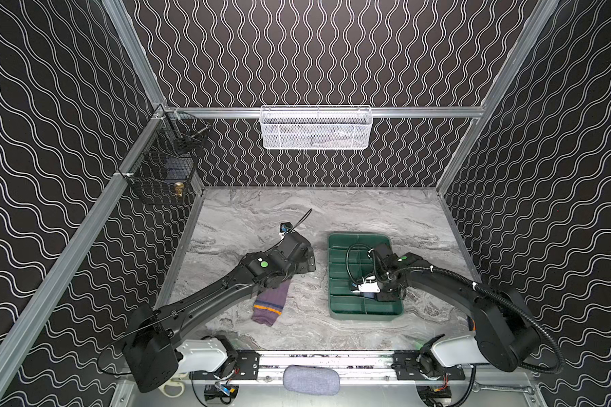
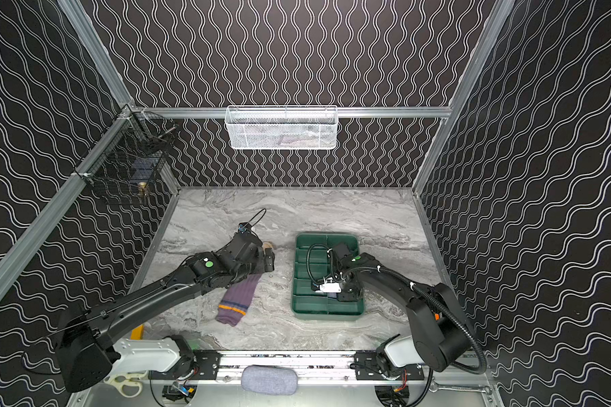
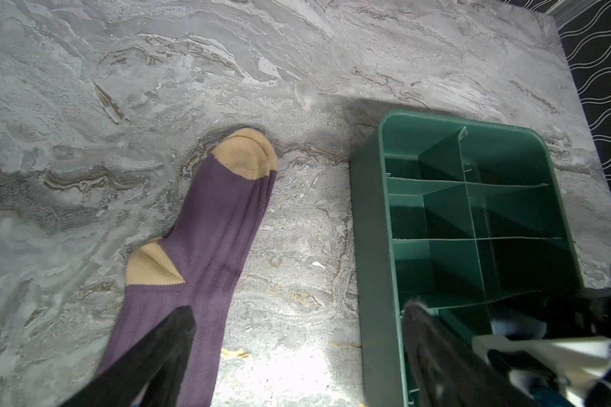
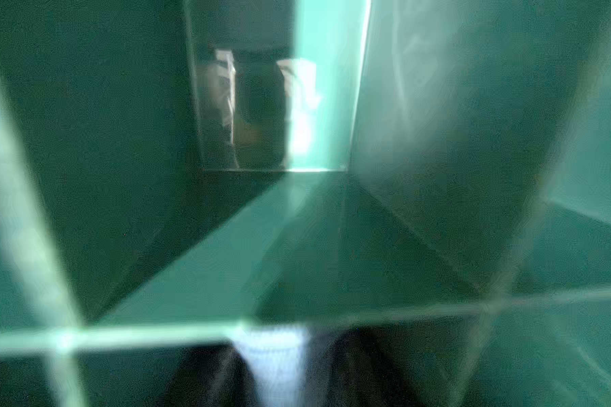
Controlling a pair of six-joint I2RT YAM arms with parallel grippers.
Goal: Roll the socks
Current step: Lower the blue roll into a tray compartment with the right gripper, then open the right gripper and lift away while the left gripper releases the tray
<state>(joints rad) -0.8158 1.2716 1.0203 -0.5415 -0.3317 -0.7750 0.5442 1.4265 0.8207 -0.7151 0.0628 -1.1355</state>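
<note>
Purple ribbed sock (image 3: 205, 246), tan toe and heel, lies flat on the desk (image 3: 297, 88) beneath the spread left end effector (image 3: 297, 352). A blurred light blue sock (image 4: 276, 359) sits in the green tray (image 1: 336, 246) at the right end effector (image 1: 374, 296), whose grip I cannot tell.

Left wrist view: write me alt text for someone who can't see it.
A purple sock with tan toe and heel lies flat on a grey marble table, beside a green divided tray. The left end effector stands open in the foreground, partly hiding the sock's leg.
</note>
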